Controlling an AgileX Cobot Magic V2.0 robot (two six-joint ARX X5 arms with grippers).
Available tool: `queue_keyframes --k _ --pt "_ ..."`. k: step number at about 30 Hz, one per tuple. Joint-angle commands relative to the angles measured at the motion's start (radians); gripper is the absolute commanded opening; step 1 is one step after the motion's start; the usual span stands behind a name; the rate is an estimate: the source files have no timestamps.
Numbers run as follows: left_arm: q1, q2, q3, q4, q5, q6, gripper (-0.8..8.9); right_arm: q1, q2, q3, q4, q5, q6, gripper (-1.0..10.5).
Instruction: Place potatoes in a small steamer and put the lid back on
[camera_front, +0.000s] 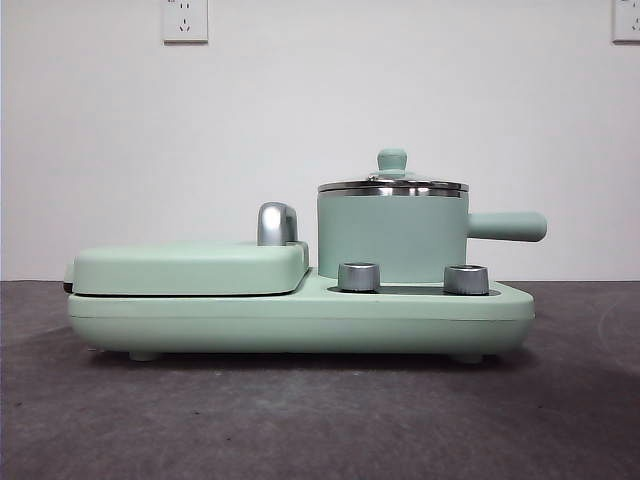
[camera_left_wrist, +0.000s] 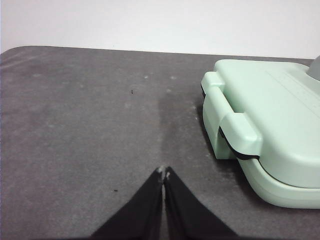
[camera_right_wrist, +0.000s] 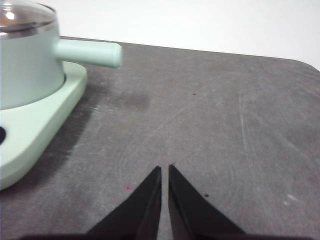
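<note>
The small steamer (camera_front: 392, 235), a mint-green pot with a stubby side handle (camera_front: 508, 226), stands on the right half of the green appliance base (camera_front: 300, 315). The glass lid (camera_front: 393, 181) with its green knob sits on the pot's rim. The pot (camera_right_wrist: 27, 65) and lid (camera_right_wrist: 22, 17) also show in the right wrist view. The potatoes are out of view. My left gripper (camera_left_wrist: 164, 173) hovers shut over bare table beside the grill plate (camera_left_wrist: 270, 127). My right gripper (camera_right_wrist: 165, 170) is shut above the table, off to the side of the pot's handle (camera_right_wrist: 90, 52).
A closed flat green grill plate (camera_front: 190, 268) with a chrome handle (camera_front: 277, 223) fills the base's left half. Two steel knobs (camera_front: 359, 276) (camera_front: 466, 279) face front. Grey table (camera_front: 320, 420) surrounds the appliance; a white wall with sockets stands behind.
</note>
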Motion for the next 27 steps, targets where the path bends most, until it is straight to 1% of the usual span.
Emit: queue_keyframes --k 1,3,27 --pt "0.002 -0.001 -0.019 0.014 -0.004 -0.008 0.06 -0.006 0.0 -0.028 0.048 -0.001 0.021 0.2" --pt "0.002 -0.001 -0.019 0.015 -0.004 -0.008 0.06 -0.006 0.0 -0.035 0.045 -0.002 0.029 0.2" --pt "0.002 -0.001 -0.019 0.014 -0.004 -0.008 0.06 -0.006 0.0 -0.034 0.053 0.0 0.028 0.2"
